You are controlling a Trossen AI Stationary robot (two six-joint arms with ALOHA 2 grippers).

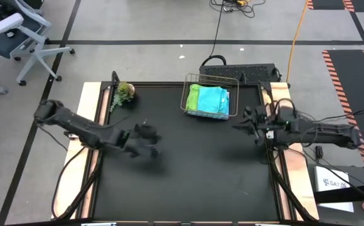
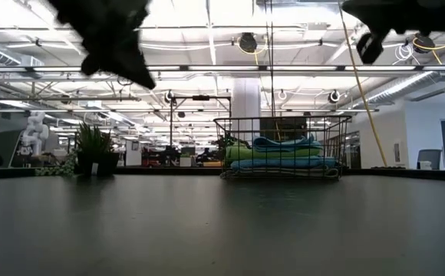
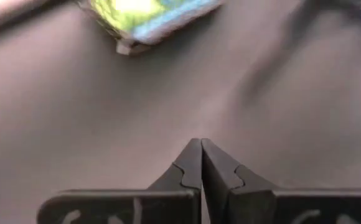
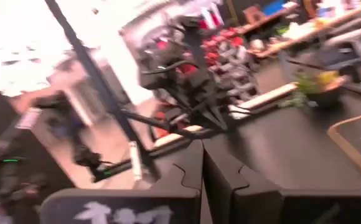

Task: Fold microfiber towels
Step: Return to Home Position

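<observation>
Folded microfiber towels, lime green and sky blue ones point(image 1: 216, 99), lie stacked in a wire basket point(image 1: 211, 78) at the table's far middle. The low view shows the stack point(image 2: 281, 152) through the basket's wires point(image 2: 230, 146). My left gripper point(image 1: 152, 143) hovers shut over the mat's left half, clear of the basket; its shut fingertips point(image 3: 200, 147) show over bare mat. My right gripper point(image 1: 240, 123) is shut near the table's right edge, held high and about level, its fingertips point(image 4: 202, 148) pointing across the table. Neither holds anything.
A small green plant point(image 1: 124, 92) stands at the far left corner, also seen in the low view as a plant point(image 2: 93, 150). The black mat point(image 1: 188, 182) spreads bare in front of the basket. Cables hang beside the right arm point(image 1: 320, 133).
</observation>
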